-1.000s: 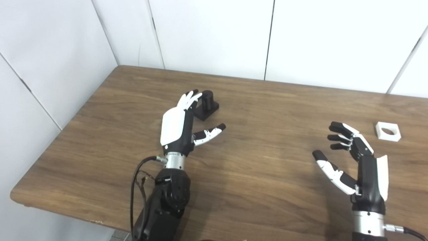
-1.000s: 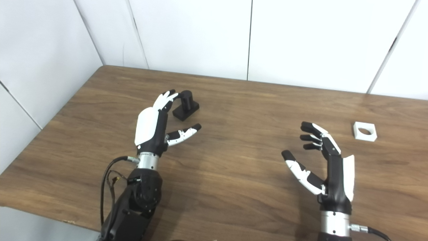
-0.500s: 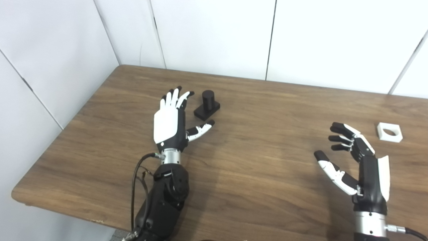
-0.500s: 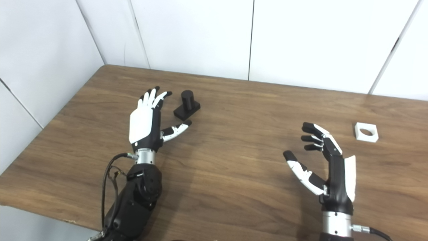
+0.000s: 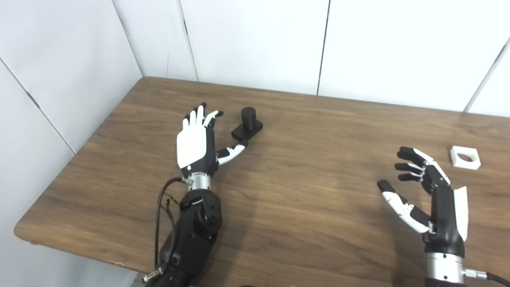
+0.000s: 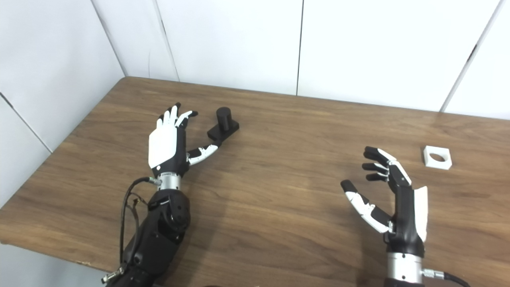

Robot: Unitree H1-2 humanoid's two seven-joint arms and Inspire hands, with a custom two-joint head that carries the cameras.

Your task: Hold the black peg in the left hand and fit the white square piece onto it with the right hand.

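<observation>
Left hand (image 5: 196, 144) hovers over the wooden table (image 5: 303, 207) with its fingers spread and straight and its white back turned to the cameras, gripping nothing. Its thumb reaches out to the right, the tip at or just short of the near corner of the black peg (image 5: 248, 124); whether they touch cannot be told from either view. That peg, a short upright cylinder on a low square base, stands on the table just right of and slightly beyond the hand, not yet picked up.

Reaching for the peg appears to be the step in hand. Doing it well would likely mean bringing the palm around to face the cylinder, so that the fingers pass behind it and the thumb closes in front. A grip low on the cylinder or on the base would leave the top free to take the other part. A light piece like this could slide or tip if the thumb nudges the base before the fingers are round it, so a slow closing looks wise.

Further right, the right hand (image 6: 392, 199) waits above the table, palm turned inward, fingers loosely curled and apart, thumb stretched out to the left, empty. At the far right lies the white square piece (image 6: 438, 157), flat on the table with its round hole facing up, beyond that hand and well apart from the peg.
</observation>
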